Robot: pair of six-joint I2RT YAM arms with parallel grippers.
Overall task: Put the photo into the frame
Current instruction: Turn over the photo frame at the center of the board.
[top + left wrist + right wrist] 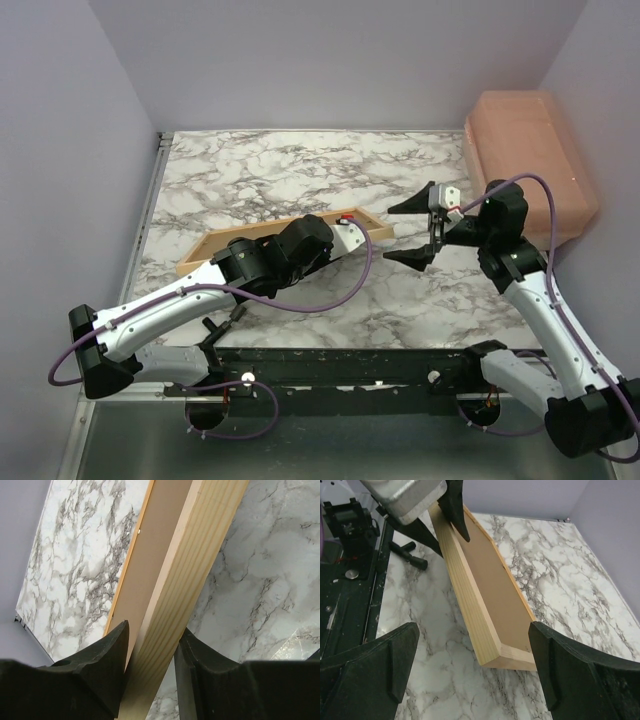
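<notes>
Looking down from the top camera, we see the frame [210,250] held up aslant above the middle of the marble tabletop [260,165], its left end nearer to us and its right end farther away. Its rails are of pale wood, and inside them a flat brown panel [490,575] fills the opening.

Our left end effector [154,630] is clamped on the frame's near long rail, toward the right end. In the left wrist view one black finger [107,655] presses the inner face beside the brown panel, and the other finger [200,665] presses the outer grained face. The left arm stretches over the frame and hides most of its middle from above.

Our right end effector [405,232] hangs just beyond the frame's right end with its fingers spread wide apart and nothing between them. In the right wrist view the frame's corner sits between the two fingers, apart from both.

At the far right, on the corner of the tabletop, stands a salmon-pink container [525,150]. Purple cables [330,300] trail along both arms.
</notes>
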